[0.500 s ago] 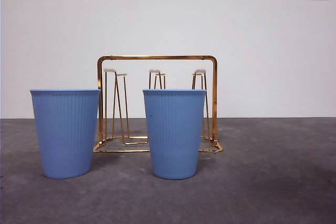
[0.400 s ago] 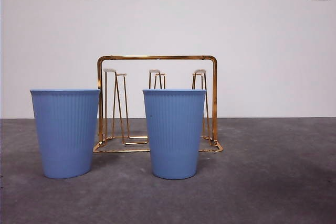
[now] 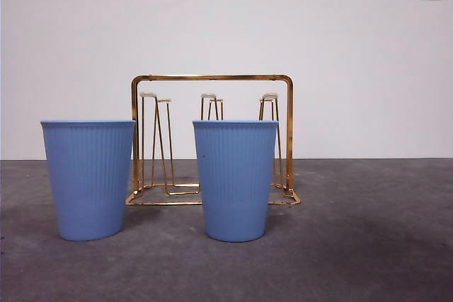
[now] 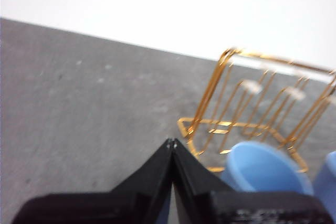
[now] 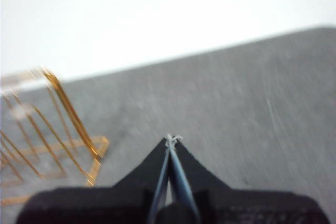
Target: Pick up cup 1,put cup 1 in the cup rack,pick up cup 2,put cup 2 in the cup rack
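Two blue cups (image 3: 88,178) (image 3: 235,178), fronting cup rack (image 3: 212,78)

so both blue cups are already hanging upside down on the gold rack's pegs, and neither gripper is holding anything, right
Not quite. The front view shows both blue cups, the left cup and the right cup, standing upright on the table in front of the gold rack, with its pegs bare. The rest holds: the left gripper and right gripper hold nothing.

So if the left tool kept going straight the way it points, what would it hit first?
Probably only the bare gray table: the shut left tool points past the gold rack and cup, though depth is unclear.
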`<action>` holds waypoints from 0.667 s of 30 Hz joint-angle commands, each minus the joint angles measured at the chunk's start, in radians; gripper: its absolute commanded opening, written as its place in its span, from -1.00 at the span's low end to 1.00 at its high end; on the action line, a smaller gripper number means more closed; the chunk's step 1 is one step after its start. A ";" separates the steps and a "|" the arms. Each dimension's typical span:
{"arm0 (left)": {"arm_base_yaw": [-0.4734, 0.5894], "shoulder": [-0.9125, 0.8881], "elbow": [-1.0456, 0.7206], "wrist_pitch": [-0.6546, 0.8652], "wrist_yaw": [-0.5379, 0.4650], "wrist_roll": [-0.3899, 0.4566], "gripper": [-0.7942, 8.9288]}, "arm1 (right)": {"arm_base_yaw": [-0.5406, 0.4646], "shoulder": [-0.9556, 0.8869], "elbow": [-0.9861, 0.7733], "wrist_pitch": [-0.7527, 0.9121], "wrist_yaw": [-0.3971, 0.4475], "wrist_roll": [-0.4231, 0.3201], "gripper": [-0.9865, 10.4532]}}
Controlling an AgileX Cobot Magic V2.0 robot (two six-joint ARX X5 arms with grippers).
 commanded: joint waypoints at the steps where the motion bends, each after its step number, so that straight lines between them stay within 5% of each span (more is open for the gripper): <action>1: 0.003 0.022 0.081 -0.047 0.057 -0.019 -0.85 | 0.001 0.047 0.086 -0.058 -0.018 0.032 -0.85; 8: 0.003 0.111 0.315 -0.243 0.153 0.012 -0.85 | 0.001 0.236 0.341 -0.270 -0.188 0.000 -0.85; 14: 0.003 0.215 0.495 -0.440 0.215 0.087 -0.85 | 0.001 0.412 0.572 -0.504 -0.352 -0.124 -0.85; 20: -0.007 0.320 0.641 -0.613 0.248 0.166 -0.85 | 0.001 0.561 0.770 -0.746 -0.410 -0.271 -0.85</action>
